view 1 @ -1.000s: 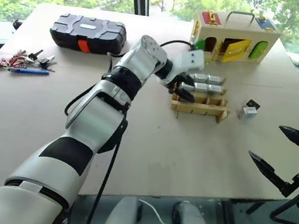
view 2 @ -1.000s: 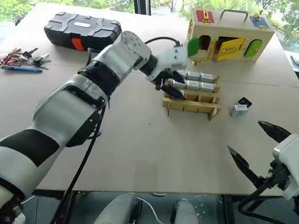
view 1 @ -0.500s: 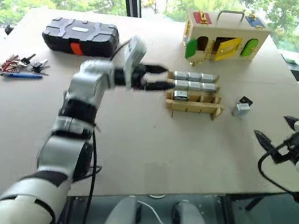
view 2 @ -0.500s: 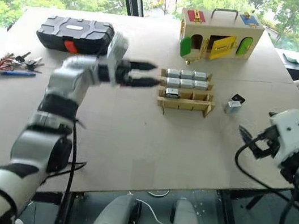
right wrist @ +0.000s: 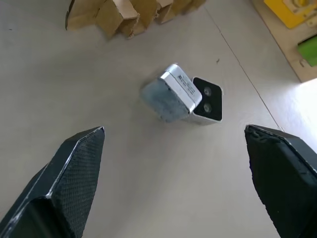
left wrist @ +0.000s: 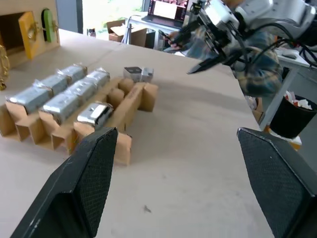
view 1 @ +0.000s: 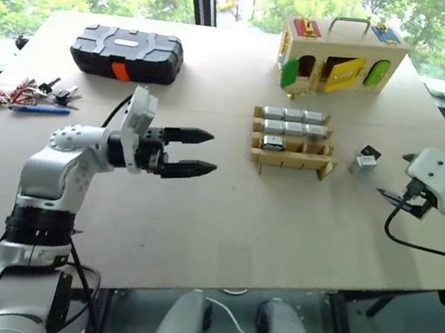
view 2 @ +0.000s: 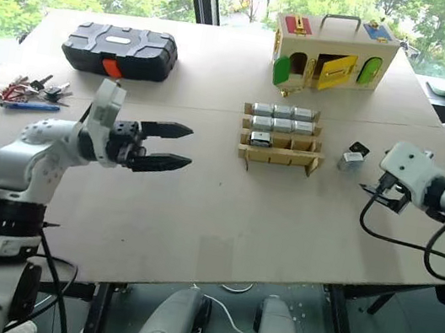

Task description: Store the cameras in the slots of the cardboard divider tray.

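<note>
Withdrawn from the tan cardboard divider tray (view 1: 293, 141), left hand (view 1: 199, 152): empty, fingers spread, over bare bench (view 1: 222, 218). Right hand (right wrist: 173, 183): wide open, nearer two loose silver-grey cameras (right wrist: 181, 99) beside tray. Seven cameras slotted; their faces hard to make out.

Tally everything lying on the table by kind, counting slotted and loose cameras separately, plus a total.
Cameras in the tray: 7
Loose cameras: 2
Cardboard divider tray: 1
Wooden box: 1
Black case: 1
Bunch of keys: 1
Blue pen: 1
Total: 14
</note>
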`<action>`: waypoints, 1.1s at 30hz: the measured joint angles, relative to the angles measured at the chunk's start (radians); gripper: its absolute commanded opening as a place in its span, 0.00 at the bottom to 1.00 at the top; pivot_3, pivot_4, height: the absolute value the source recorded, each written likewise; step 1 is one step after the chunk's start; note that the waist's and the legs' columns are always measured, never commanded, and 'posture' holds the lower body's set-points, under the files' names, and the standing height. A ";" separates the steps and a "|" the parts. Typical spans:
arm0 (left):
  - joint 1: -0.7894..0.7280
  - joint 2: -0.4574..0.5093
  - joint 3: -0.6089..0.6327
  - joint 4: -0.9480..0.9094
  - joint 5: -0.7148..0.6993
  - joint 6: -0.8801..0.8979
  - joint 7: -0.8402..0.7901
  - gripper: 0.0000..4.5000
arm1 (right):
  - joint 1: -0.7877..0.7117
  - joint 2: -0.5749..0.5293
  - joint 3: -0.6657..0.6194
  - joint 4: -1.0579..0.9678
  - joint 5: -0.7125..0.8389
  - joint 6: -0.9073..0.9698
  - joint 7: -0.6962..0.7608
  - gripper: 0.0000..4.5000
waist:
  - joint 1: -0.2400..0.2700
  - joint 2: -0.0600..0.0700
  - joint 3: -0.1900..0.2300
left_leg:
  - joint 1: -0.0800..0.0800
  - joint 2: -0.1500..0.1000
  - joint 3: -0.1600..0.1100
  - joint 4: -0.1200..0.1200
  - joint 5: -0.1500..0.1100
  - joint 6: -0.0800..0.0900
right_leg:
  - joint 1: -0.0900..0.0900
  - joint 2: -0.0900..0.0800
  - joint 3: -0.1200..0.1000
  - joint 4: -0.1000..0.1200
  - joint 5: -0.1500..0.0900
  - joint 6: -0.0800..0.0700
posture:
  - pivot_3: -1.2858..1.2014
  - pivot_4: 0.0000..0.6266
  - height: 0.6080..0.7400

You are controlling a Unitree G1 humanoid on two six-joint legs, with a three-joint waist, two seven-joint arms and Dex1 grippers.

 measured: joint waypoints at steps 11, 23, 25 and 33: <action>0.081 0.030 0.018 -0.118 -0.062 0.018 0.088 0.88 | -0.234 0.090 0.110 0.368 -0.126 -0.261 0.131 1.00 | -0.003 0.000 0.000 | 0.000 0.000 0.001 0.000 0.000 0.000 | 0.000 -0.001 0.000 0.000 0.000 0.000 | 0.52 0.24 1.00; 0.232 0.063 0.075 -0.283 -0.166 0.039 0.154 0.88 | -0.491 0.232 0.173 0.878 -0.281 -0.486 0.092 1.00 | -0.026 0.000 0.000 | 0.000 0.001 -0.003 -0.002 0.000 0.000 | 0.000 -0.002 0.002 -0.001 0.000 -0.001 | 0.52 0.24 1.00; 0.254 0.071 0.095 -0.298 -0.194 0.040 0.145 0.88 | -0.508 0.247 0.174 0.919 -0.293 -0.503 0.087 1.00 | -0.025 0.000 0.000 | 0.000 0.001 -0.004 -0.002 0.000 0.000 | 0.000 -0.002 0.002 -0.001 0.000 -0.001 | 0.52 0.24 1.00; 0.250 0.076 0.113 -0.316 -0.222 -0.008 0.119 0.88 | -0.565 0.300 0.162 0.966 -0.297 -0.531 0.100 1.00 | -0.024 0.001 0.000 | 0.001 0.000 -0.003 -0.002 0.000 0.000 | 0.000 -0.001 0.002 0.000 0.000 -0.001 | 0.52 0.24 1.00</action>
